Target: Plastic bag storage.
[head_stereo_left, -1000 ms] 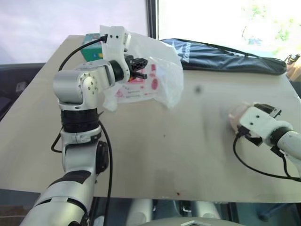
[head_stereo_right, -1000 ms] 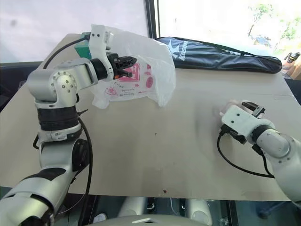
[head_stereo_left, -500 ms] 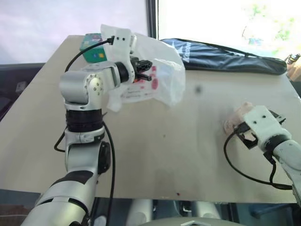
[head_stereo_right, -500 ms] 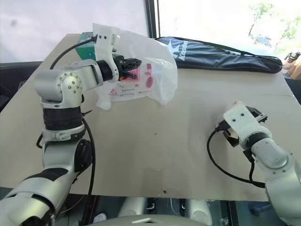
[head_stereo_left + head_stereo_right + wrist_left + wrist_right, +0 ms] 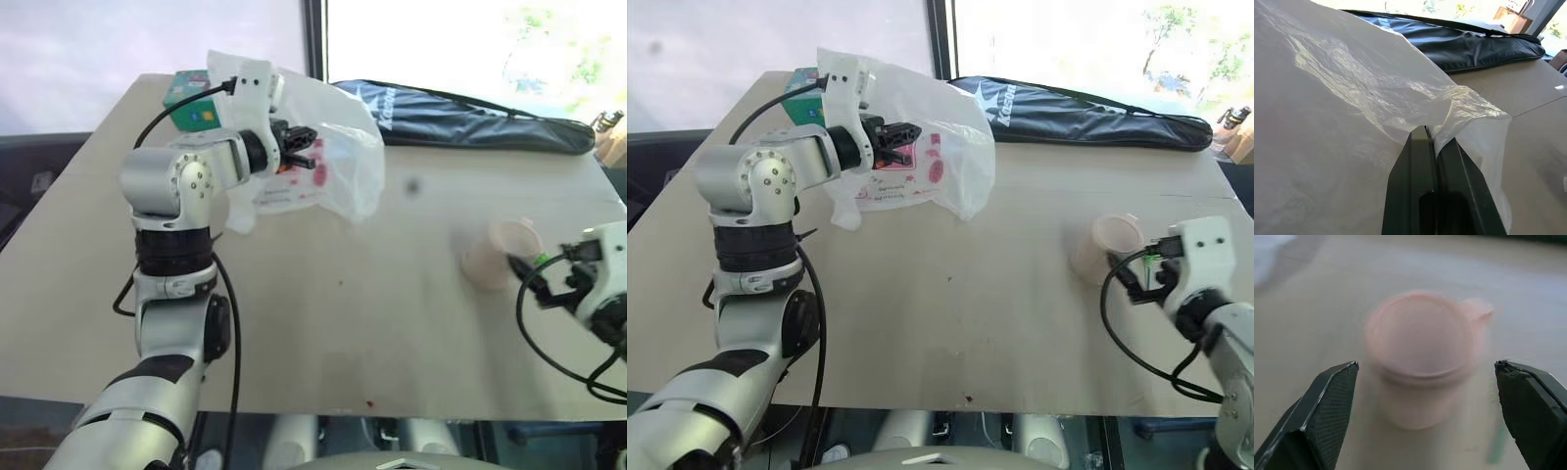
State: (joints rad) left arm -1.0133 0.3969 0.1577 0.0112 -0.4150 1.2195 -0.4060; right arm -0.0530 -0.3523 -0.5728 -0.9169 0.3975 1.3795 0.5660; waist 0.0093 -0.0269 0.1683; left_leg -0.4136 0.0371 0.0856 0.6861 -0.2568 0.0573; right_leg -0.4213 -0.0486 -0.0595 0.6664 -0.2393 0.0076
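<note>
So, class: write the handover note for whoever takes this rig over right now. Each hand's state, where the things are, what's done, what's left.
Left hand: shut on the plastic bag, pinching a fold and holding it up at the table's far left, in front of the green box.
Right hand: open, holding nothing, aimed at the pink cup on the table's right side, not touching it.
Black racket cover: along the far edge.
Done: bag picked up.
Left: the bag is not stowed anywhere yet; likely the cup goes into it.

Strong backlight from blown-out window (image 5: pixel 460 39); table (image 5: pixel 372 294) evenly lit; pink cup (image 5: pixel 1422 357) motion-blurred.
</note>
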